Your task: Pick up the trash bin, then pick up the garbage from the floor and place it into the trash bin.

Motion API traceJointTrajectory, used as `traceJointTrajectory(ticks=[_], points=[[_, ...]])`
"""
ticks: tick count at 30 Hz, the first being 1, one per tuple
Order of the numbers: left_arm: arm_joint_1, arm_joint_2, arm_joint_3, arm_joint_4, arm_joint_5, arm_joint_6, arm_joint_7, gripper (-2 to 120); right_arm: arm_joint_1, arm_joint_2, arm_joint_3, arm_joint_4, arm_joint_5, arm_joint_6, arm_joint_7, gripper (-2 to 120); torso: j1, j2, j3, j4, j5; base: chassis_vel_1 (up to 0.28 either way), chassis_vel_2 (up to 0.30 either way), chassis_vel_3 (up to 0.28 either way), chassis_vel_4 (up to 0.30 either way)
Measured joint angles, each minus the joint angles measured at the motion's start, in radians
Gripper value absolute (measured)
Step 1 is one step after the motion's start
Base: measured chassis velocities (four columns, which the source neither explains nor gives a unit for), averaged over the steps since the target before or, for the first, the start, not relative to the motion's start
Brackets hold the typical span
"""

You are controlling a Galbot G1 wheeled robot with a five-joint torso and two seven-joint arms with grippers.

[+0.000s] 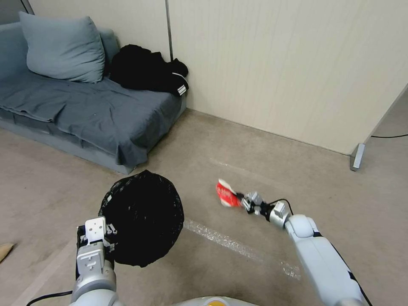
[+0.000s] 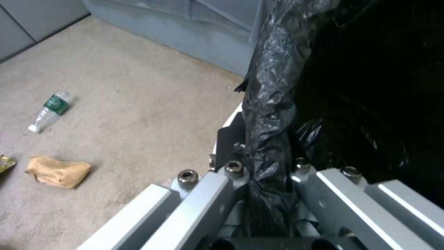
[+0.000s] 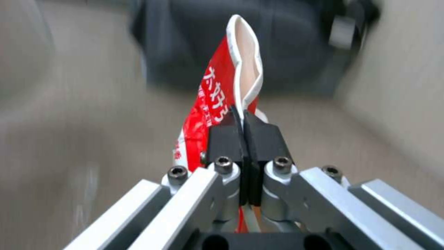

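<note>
The trash bin (image 1: 142, 216), covered by a glossy black bag, hangs at lower left in the head view, held by my left gripper (image 1: 102, 238). In the left wrist view that gripper (image 2: 266, 163) is shut on the bag-covered rim of the bin (image 2: 360, 104). My right gripper (image 1: 243, 200) reaches forward, shut on a crushed red-white paper cup (image 1: 226, 194), a piece of garbage, to the right of the bin. The right wrist view shows black pads (image 3: 227, 139) pinching the cup's flattened rim (image 3: 217, 97). A plastic bottle (image 2: 50, 111) and a brown paper bag (image 2: 58, 171) lie on the floor.
A grey sofa (image 1: 85, 110) with a cushion and black clothing (image 1: 148, 70) stands at the back left against a beige wall. A wall panel's foot (image 1: 357, 156) and a cable lie at the right. A brown scrap (image 1: 5, 250) lies at the left edge. Beige carpet surrounds me.
</note>
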Motion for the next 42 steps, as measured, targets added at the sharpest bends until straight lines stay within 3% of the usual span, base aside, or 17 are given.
traceJointTrajectory(ticks=[6,7,10,18,24,29,42], points=[[0.000,0.006,0.002,0.007,-0.005,0.001,0.002,0,-0.116,-0.023,-0.022,0.359,0.151,-0.052,0.031,0,0.000,0.000,0.000,-0.0002,0.0001,0.000,0.000,0.000,0.000],[0.000,0.006,0.002,0.007,-0.005,0.001,0.002,0,-0.116,-0.023,-0.022,0.359,0.151,-0.052,0.031,0,0.000,0.000,0.000,-0.0002,0.0001,0.000,0.000,0.000,0.000],[0.000,0.007,0.007,0.010,-0.006,0.001,0.002,0,-0.162,-0.040,-0.049,0.512,0.239,-0.072,0.044,0,0.000,0.000,0.000,-0.0001,0.0001,0.000,0.000,0.000,0.000],[0.001,0.006,0.030,0.025,0.001,-0.001,0.004,0,-0.231,-0.094,-0.161,0.683,0.367,-0.099,0.068,0,0.000,0.000,0.000,-0.0001,0.0003,0.000,0.000,0.000,0.000],[-0.002,0.003,0.043,0.029,0.005,-0.002,0.005,0,-0.264,-0.147,-0.283,0.711,0.357,-0.099,0.087,0,0.000,0.000,0.000,-0.0002,0.0003,0.000,0.000,0.000,0.000],[-0.003,0.003,0.050,0.028,0.006,-0.002,0.005,0,-0.243,-0.121,-0.380,0.604,0.269,-0.085,0.101,0,0.000,0.000,0.000,0.0001,0.0004,0.000,0.000,0.000,0.000],[-0.003,0.003,0.054,0.013,0.004,-0.001,0.006,0,-0.225,-0.084,-0.416,0.498,0.184,-0.093,0.108,0,0.000,0.000,0.000,-0.0002,0.0003,0.000,0.000,0.000,0.000]])
